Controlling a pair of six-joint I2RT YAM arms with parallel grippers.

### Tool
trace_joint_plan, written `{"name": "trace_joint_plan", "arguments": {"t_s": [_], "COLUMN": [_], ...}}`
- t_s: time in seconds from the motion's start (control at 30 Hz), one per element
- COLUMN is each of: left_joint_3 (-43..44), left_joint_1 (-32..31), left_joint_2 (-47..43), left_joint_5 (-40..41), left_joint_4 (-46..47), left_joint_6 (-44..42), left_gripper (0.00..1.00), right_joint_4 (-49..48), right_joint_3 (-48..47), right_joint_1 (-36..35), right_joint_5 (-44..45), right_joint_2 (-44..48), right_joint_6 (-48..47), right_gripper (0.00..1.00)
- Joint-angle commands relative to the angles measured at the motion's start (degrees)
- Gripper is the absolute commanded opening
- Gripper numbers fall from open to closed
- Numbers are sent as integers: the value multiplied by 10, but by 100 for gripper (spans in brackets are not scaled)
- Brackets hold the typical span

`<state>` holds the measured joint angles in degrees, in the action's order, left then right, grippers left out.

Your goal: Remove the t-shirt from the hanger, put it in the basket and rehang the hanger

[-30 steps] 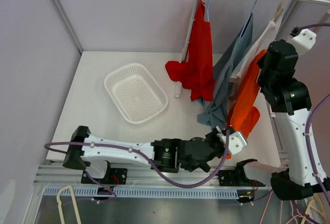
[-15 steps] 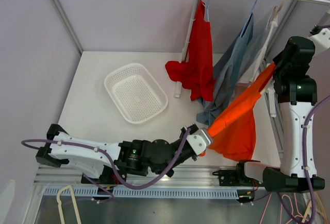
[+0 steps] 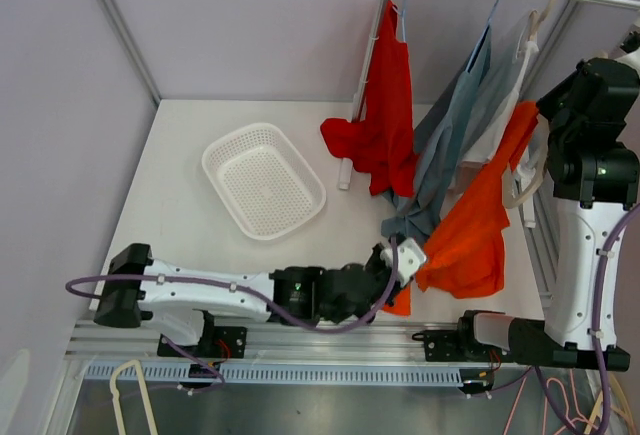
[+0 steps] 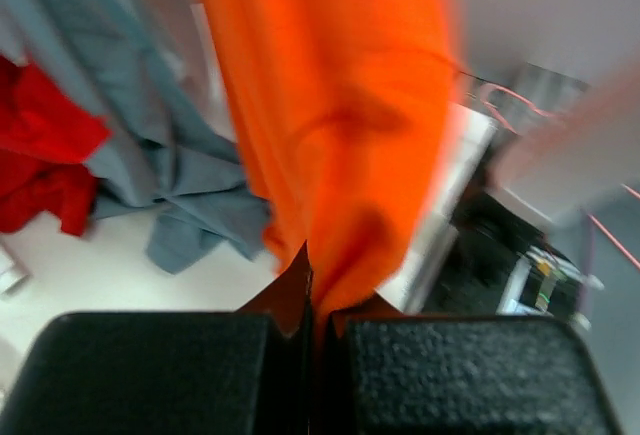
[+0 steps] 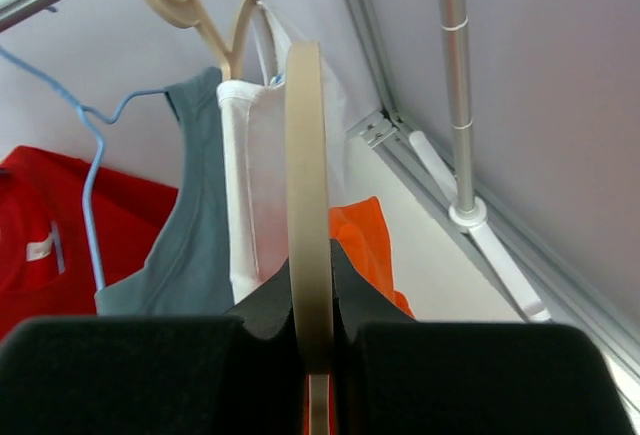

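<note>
step in hand, as i judge it: pulling the t-shirt (image 3: 478, 217) off the hanger (image 5: 305, 185). my left gripper (image 4: 310, 300) is clamped on its hem, well above the tabletop near its front edge, right of the middle, arm stretched along the near edge. my right gripper (image 5: 318, 307) pinches the hanger, arm upright at the right edge. the shirt hangs between them. next: draw the hem away, hanger held firm.

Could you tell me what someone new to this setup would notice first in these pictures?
The bright orange t-shirt on the table's right side stands out, its edge pinched by the left gripper. Above it the right gripper clamps a beige hanger beside the hanging red shirt and grey top. A white basket lies left.
</note>
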<state>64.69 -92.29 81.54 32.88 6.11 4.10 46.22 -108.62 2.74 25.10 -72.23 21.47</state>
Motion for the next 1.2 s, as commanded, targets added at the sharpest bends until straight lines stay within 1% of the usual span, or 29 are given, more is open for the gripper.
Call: {"name": "trace_joint_plan", "arguments": {"t_s": [0.0,0.03,0.07,0.1,0.13,0.17,0.27,0.33,0.37,0.4,0.47,0.5,0.57,0.63,0.67,0.7,0.73,0.83,0.87,0.93,1.0,1.1,1.17], "left_joint_3": [58,75,135,155,175,232,288,342,355,406,435,459,454,399,361,340,292,256,227,213,207,191,198], "left_joint_1": [76,91,116,127,140,159,187,198,206,209,220,222,223,223,222,222,222,215,207,200,201,200,201], "left_joint_2": [30,44,73,73,103,116,157,178,201,215,252,261,266,246,219,204,190,127,112,78,64,19,-10], "left_joint_5": [-69,-73,-82,-85,-90,-108,-130,-150,-155,-165,-177,-186,-194,-207,-214,-222,-240,-250,-243,-231,-223,-223,-207], "left_joint_4": [4,-9,-35,-50,-61,-90,-102,-127,-140,-175,-210,-235,-235,-204,-190,-180,-168,-167,-173,-192,-231,-233,-243], "left_joint_6": [47,44,39,38,40,39,41,46,52,57,72,78,87,93,105,111,116,123,116,113,120,113,101], "left_gripper": [1,1,1,1,1,1,1,1,1,1,1,1,1,1,1,1,1,1,1,1,1,1,1], "right_joint_4": [4,10,24,34,44,60,87,119,133,163,197,233,253,243,237,233,224,201,183,169,142,104,92], "right_joint_3": [-4,6,9,11,13,15,9,-2,-19,-31,-58,-89,-115,-116,-114,-109,-107,-87,-85,-85,-88,-85,-78], "right_joint_1": [4,3,3,4,3,4,4,3,3,3,3,3,4,3,4,3,4,4,4,3,4,3,4], "right_joint_5": [-45,-65,-75,-84,-107,-121,-169,-174,-162,-157,-153,-148,-132,-86,-68,-39,-28,-7,-4,-4,-12,-15,-3], "right_joint_2": [44,52,66,72,77,83,99,106,107,106,98,95,93,103,104,102,98,81,77,73,74,67,50], "right_joint_6": [29,32,42,46,51,52,56,44,37,30,6,-2,-21,-30,-41,-49,-54,-76,-78,-79,-76,-86,-96], "right_gripper": [0,0,0,0,0,0,0,0,0,0,0,0,0,0,0,0,0,0,0,0,0,0,0]}}
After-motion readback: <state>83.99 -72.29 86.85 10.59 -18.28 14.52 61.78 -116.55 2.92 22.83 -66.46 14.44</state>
